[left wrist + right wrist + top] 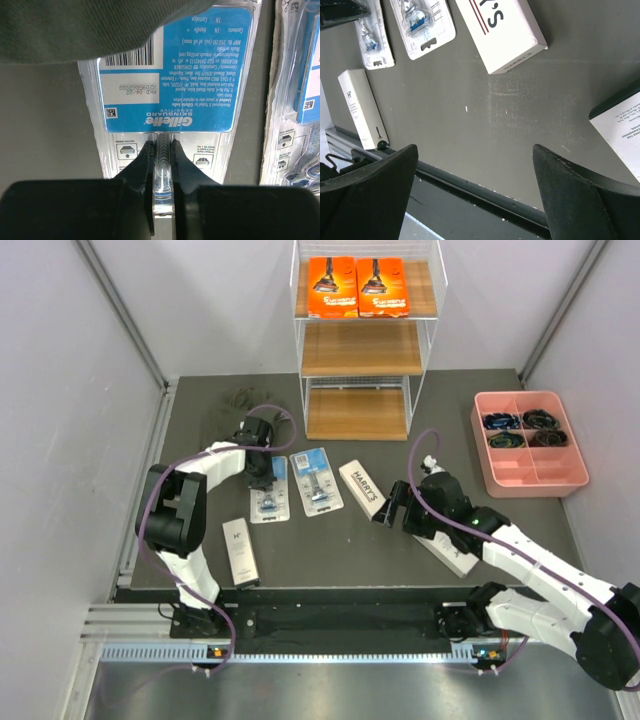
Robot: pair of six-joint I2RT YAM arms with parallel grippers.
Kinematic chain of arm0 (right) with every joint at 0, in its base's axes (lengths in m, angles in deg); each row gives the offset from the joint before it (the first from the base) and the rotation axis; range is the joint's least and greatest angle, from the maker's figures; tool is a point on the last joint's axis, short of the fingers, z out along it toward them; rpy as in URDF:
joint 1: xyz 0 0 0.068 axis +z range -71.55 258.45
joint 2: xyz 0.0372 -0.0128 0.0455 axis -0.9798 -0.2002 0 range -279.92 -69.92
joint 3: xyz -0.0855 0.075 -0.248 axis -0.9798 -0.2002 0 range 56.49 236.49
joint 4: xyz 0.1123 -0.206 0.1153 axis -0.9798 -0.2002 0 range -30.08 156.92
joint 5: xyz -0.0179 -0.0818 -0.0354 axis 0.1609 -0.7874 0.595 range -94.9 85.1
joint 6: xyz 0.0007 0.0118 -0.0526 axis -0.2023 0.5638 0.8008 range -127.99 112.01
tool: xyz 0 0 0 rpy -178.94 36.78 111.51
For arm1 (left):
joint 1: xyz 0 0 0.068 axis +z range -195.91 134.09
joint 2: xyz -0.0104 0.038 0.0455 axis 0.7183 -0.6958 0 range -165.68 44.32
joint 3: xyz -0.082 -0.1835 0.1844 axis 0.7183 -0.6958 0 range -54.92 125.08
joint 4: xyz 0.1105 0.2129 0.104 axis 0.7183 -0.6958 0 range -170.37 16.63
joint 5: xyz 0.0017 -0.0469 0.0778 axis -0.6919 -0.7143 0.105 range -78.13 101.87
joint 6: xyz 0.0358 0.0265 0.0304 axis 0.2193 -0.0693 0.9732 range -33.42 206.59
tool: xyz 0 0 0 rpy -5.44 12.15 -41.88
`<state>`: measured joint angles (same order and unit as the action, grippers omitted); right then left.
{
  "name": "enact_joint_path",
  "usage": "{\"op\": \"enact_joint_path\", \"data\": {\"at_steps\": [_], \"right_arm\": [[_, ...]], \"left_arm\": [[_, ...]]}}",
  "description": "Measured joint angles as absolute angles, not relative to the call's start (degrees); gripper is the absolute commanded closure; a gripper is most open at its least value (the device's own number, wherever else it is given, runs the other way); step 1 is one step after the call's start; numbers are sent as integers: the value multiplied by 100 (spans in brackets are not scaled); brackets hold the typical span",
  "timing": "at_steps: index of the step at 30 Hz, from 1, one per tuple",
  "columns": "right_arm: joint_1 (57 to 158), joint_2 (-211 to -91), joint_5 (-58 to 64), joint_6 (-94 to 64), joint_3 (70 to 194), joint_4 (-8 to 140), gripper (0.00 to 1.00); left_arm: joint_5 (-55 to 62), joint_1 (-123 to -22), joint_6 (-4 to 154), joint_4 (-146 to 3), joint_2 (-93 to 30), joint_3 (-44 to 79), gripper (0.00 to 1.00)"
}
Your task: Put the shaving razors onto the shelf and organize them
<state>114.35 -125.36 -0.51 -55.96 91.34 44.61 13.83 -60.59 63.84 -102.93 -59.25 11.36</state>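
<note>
Grey walls close in a dark grey surface (330,550), with the shelf (360,348) standing at the far middle. Two orange boxes (333,287) already sit side by side on its top tier. A pink tray (530,472) lies at the far right, apart from the work.

Five packs lie on the surface. Left of centre, two blister packs lie side by side: the left blister pack (270,502) and the second blister pack (320,480) just right of it. One white box (240,552) lies near the left arm's base. A lettered white box (362,488) lies right of the blister packs. A third white box (458,558) lies partly under the right arm.

The left hand (262,478) is down on the left blister pack. In its wrist view its fingers have narrowed onto the clear raised ridge at the pack's near end, touching it on both sides. The pack appears to lie flat on the surface. The right hand (392,510) hovers wide open above bare surface, near the lettered white box, holding nothing.

The step in hand looks like the pickup of the left blister pack. The next move calls for a straight lift that clears the neighbouring pack. Then comes a reach far and right to a lower tier. The thin ridge could slip or let the pack swing, so the carry should be gentle.
</note>
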Motion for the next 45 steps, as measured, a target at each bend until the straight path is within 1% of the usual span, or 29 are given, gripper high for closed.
{"op": "enact_joint_path", "data": {"at_steps": [8, 20, 29, 36, 40, 45], "right_arm": [[11435, -12432, -53, -5611, 9134, 4461, 4], [11435, -12119, -62, -5618, 9136, 4433, 4], [11435, -11833, -73, -5604, 9141, 4343, 4], [11457, -11798, -88, -5583, 9141, 4359, 4], [11800, -11894, -248, -5574, 9191, 4468, 4], [12353, -12412, -519, -5585, 9444, 4840, 5]], "left_arm": [[1304, -6050, 6290, -10394, -5665, 1141, 100], [618, -6052, 5646, -10466, -4231, 809, 100], [178, -6050, 4769, -10424, -3136, 465, 100], [8, -6050, 4387, -10372, -2920, 463, 100], [-123, -6050, 4251, -10348, -2922, 459, 100], [-252, -6050, 4144, -10330, -2922, 459, 100]]}}
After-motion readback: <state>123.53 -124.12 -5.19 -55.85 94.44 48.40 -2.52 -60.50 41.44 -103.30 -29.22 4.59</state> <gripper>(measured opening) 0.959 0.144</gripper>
